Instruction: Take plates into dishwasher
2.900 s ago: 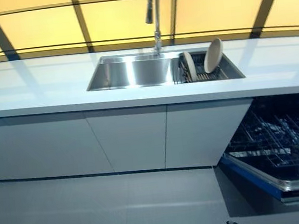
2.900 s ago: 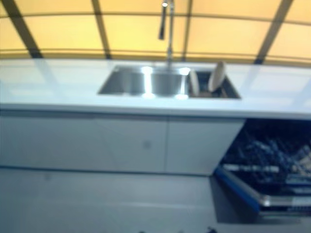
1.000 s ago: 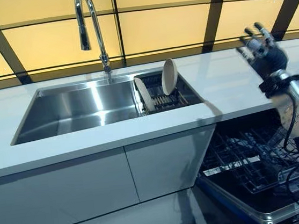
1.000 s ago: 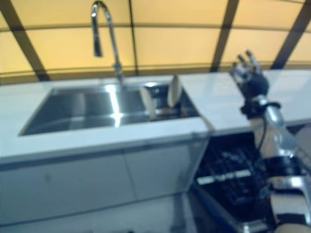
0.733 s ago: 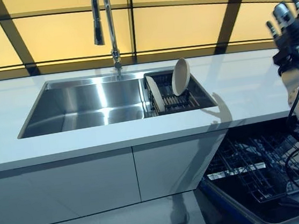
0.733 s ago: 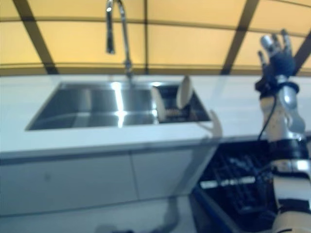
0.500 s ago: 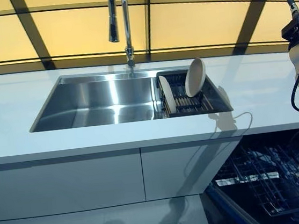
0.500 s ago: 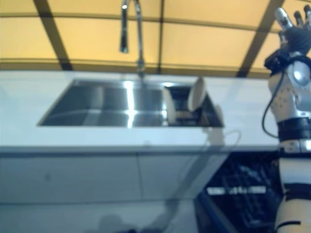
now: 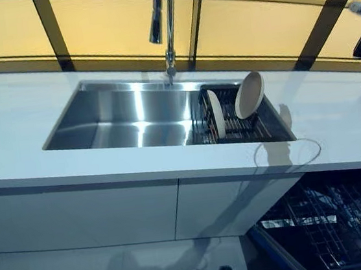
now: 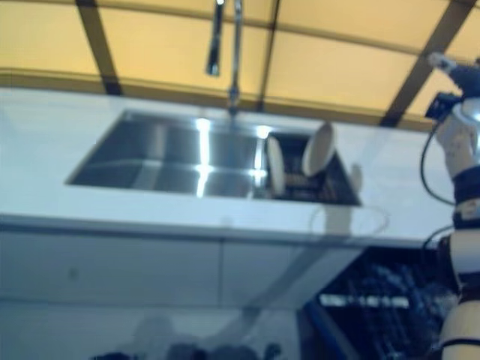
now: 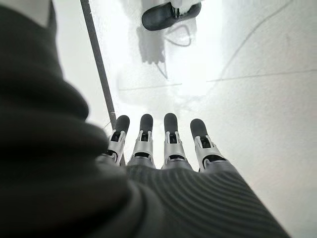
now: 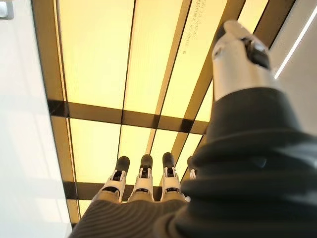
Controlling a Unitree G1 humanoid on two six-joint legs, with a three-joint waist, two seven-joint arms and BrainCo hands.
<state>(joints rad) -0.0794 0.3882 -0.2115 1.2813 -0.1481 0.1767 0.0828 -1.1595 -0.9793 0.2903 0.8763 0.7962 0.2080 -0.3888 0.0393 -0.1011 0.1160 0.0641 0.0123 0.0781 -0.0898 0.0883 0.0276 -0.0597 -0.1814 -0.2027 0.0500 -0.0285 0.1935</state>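
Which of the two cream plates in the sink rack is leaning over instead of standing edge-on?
The round cream plate on the rack's right side, tilted with its face showing. The other cream plate stands upright, edge-on, nearer the steel sink basin.

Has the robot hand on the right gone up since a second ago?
No. The right robot hand was already up against the yellow wall panels a second ago; it has since come slightly lower, nearly out of the head views.

Before us, a sink (image 9: 126,115) sits in the desk (image 9: 9,122), the faucet (image 9: 167,26) behind it. Two plates (image 9: 249,94) stand in a rack (image 9: 257,123) at its right end; the dishwasher rack (image 9: 334,222) lies below, right.
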